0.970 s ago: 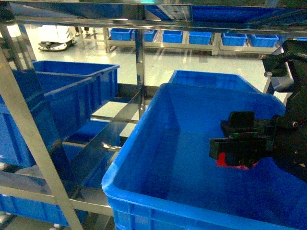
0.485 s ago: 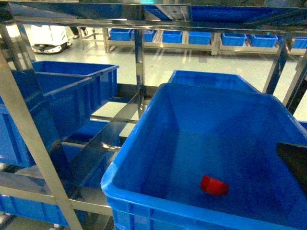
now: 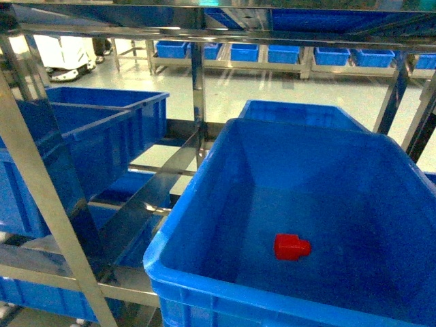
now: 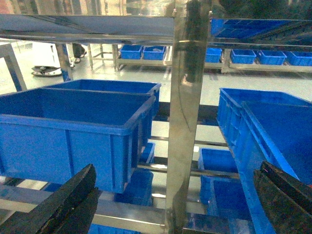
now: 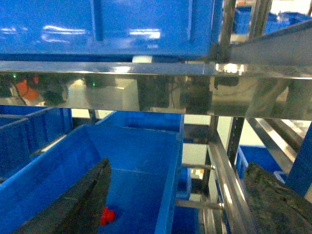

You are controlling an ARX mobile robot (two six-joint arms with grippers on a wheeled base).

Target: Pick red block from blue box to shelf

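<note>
Looking from my head, the red block (image 3: 292, 246) has shifted a little toward eleven o'clock on the blue box (image 3: 204, 191) floor since I let go. My right pincer (image 5: 178, 204) hangs spread above; the grasp must be retried.

The steel shelf (image 3: 198, 82) has blue bins sitting on its rails. The blue box (image 3: 204, 204) is up front on the right, and 2 darker crates (image 3: 102, 136) sit left.
</note>
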